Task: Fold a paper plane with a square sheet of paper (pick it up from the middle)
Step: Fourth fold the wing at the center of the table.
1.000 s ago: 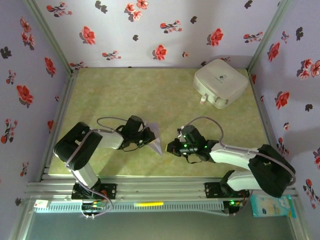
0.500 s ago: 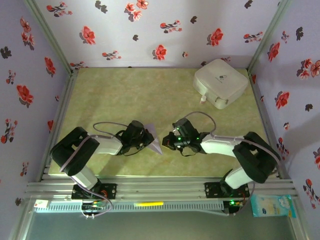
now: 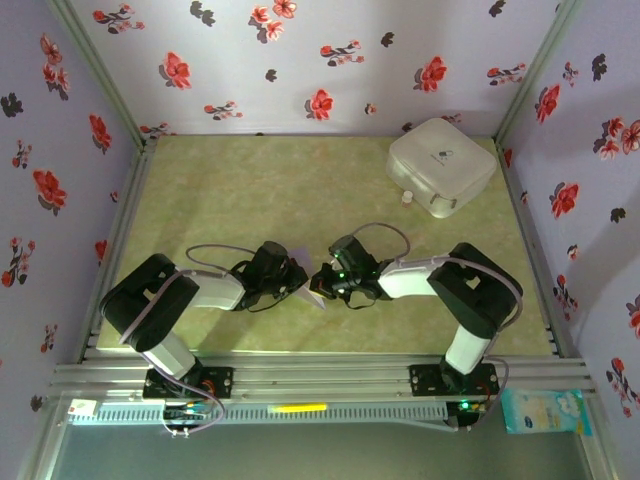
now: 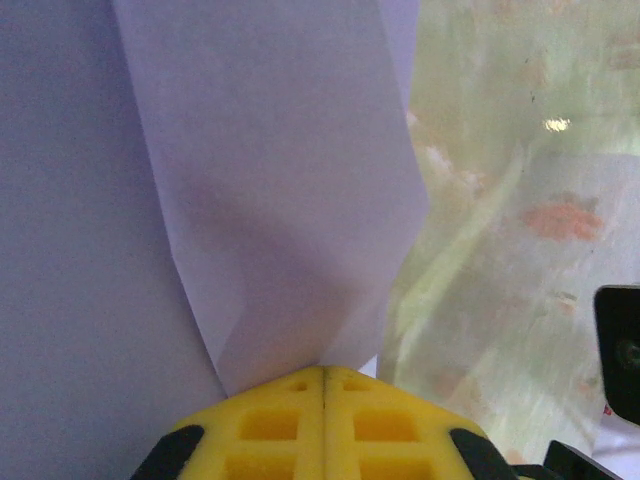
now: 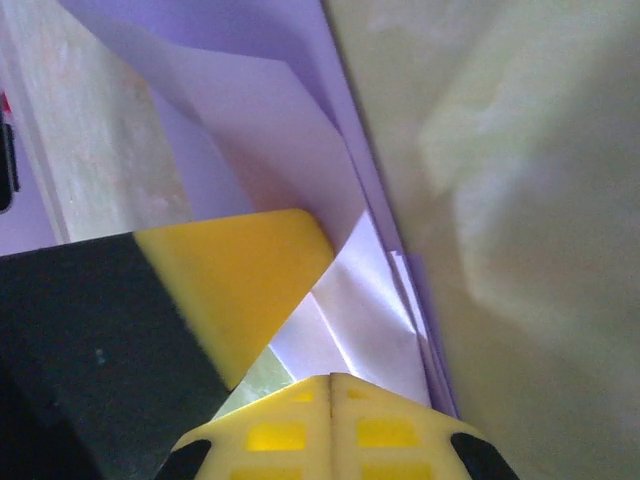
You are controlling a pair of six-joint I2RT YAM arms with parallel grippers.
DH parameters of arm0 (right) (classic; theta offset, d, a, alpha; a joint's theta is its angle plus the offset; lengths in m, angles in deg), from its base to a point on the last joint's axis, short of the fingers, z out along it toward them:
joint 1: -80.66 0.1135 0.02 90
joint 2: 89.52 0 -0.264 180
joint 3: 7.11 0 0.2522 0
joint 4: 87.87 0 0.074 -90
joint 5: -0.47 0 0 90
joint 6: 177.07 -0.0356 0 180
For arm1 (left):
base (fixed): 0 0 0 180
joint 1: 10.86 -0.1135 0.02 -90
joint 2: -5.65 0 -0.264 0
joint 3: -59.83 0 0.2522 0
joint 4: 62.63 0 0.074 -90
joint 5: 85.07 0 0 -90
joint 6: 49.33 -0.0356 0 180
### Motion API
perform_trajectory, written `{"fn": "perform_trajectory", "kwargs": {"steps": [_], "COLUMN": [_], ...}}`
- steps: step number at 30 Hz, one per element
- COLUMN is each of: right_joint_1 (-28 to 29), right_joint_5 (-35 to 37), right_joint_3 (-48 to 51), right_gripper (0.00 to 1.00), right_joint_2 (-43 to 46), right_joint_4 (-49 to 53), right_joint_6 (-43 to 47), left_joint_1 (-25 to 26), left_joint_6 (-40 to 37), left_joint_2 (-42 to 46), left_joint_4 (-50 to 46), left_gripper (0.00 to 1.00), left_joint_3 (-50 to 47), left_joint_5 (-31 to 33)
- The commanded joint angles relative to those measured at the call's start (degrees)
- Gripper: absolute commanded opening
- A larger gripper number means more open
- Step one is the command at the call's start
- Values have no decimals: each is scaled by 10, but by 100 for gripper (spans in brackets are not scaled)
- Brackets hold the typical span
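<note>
- While clamped fully closed, left gripper (image 3: 296, 281) has its yellow tips against pale lavender folded paper sheet (image 4: 280, 200); pinching or pressing, cannot tell.
- Paper lies on green marbled tabletop (image 3: 250, 190), front centre, between both grippers.
- Right gripper (image 3: 323, 284) also closed, tips touching the paper's layered right edge.
- White rounded box (image 3: 442, 165) at right rear, well apart.

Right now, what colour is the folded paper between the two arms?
The paper is pale lavender, plain; clearest in the left wrist view.

2 hands (image 4: 323, 385) (image 5: 332, 385), 1 paper plane (image 4: 280, 200), 1 white box (image 3: 442, 166).
</note>
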Motion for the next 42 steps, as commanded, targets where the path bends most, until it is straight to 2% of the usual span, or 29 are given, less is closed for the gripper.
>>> {"fn": "perform_trajectory", "kwargs": {"steps": [1, 9, 18, 31, 42], "right_joint_1": [4, 6, 6, 5, 6], "right_joint_5": [4, 16, 28, 38, 42], "right_joint_3": [-4, 53, 43, 40, 34], "right_gripper": [1, 0, 0, 0, 0], "right_joint_2": [-16, -16, -19, -11, -3], "right_joint_4": [19, 28, 54, 93, 128], "right_joint_6": [2, 0, 10, 26, 48], "left_joint_1": [3, -15, -60, -132, -208], "left_joint_6": [-4, -34, -95, -151, -215], "left_joint_2": [0, 15, 0, -49, -82], "left_joint_4": [-14, -30, -44, -55, -134], "left_gripper": [1, 4, 7, 6, 6], "left_joint_3": [-11, 4, 40, 34, 79], "left_joint_5": [11, -14, -102, -129, -147]}}
